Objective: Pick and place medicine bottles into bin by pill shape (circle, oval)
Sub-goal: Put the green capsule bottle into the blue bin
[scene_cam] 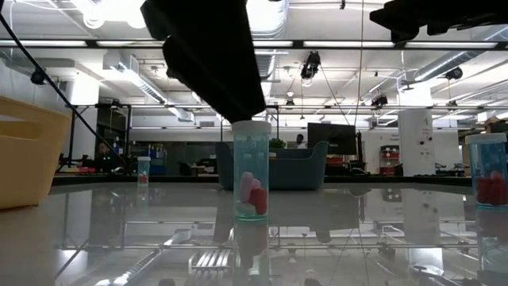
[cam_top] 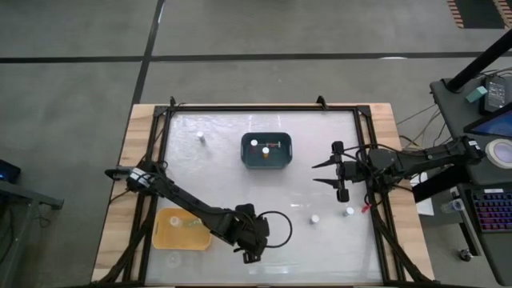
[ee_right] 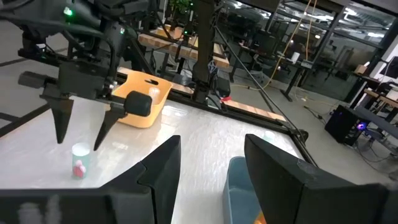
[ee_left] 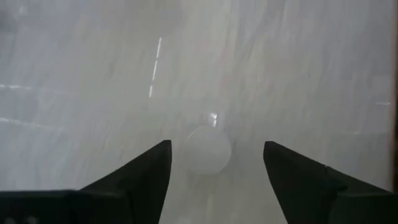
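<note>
**Mia:** Where was the left gripper (ee_right: pixel 78 127)?

**Sam:** Near the front of the table (cam_top: pixel 264 196), just beside the yellow bin (cam_top: pixel 182 229). Its two fingers stood wide apart, pointing down. A small bottle (ee_right: pixel 80 160) with pink pills stood right under them, and the fingers did not touch it.

**Mia:** Could you see that bottle from above?

**Sam:** No. The arm hid it there. From the wrist, only its white cap (ee_left: pixel 208 149) showed, round and blurry, between the two dark fingers (ee_left: pixel 146 177).

**Mia:** And from the table's height?

**Sam:** The bottle stood upright in the middle, with the dark arm covering the space above it. Another bottle (scene_cam: pixel 489 171) with red pills was cut off at the edge.

**Mia:** What about the right gripper (cam_top: pixel 326 173)?

**Sam:** It hung over the right side of the table, fingers spread, holding nothing.

**Mia:** Other bottles?

**Sam:** Two small ones (cam_top: pixel 260 147) sat inside the dark blue bin (cam_top: pixel 266 151). Two white-capped ones (cam_top: pixel 315 218) stood near the right arm, and one (cam_top: pixel 201 138) stood alone at the far left. I could not tell the pill shapes in those.
</note>
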Controlling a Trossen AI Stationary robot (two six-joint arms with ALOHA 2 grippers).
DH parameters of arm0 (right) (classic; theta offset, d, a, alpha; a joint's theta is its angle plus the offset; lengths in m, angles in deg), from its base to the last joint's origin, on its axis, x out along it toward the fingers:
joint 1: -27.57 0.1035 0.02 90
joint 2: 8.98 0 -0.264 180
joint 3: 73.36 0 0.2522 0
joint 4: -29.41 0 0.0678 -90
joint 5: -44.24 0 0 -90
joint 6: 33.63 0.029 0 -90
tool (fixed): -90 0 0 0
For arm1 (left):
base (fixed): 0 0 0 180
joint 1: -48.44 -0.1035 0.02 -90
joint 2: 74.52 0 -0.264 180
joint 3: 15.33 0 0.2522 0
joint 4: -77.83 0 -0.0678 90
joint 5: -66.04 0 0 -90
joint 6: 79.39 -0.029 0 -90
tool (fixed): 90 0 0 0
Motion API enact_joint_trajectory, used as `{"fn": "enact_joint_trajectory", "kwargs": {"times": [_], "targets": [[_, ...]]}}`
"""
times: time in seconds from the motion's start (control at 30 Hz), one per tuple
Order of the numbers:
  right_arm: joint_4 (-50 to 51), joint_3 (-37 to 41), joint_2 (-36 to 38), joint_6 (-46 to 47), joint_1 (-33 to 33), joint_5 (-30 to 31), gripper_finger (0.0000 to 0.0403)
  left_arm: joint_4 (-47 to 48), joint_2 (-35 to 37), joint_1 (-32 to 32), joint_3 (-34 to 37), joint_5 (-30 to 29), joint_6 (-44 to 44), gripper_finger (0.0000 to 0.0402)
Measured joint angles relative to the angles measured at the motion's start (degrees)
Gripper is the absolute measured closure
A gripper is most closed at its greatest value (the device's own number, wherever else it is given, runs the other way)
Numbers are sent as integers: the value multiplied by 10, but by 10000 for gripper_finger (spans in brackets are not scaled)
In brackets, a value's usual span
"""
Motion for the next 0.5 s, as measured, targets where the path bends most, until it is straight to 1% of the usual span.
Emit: {"fn": "enact_joint_trajectory", "kwargs": {"times": [0.27,0.5], "targets": [[0,0,0,0,0,0,232,-64,0,-3,43,-4,5,162],[0,0,0,-1,0,0,232,-71,0,-4,46,-6,4,163]]}}
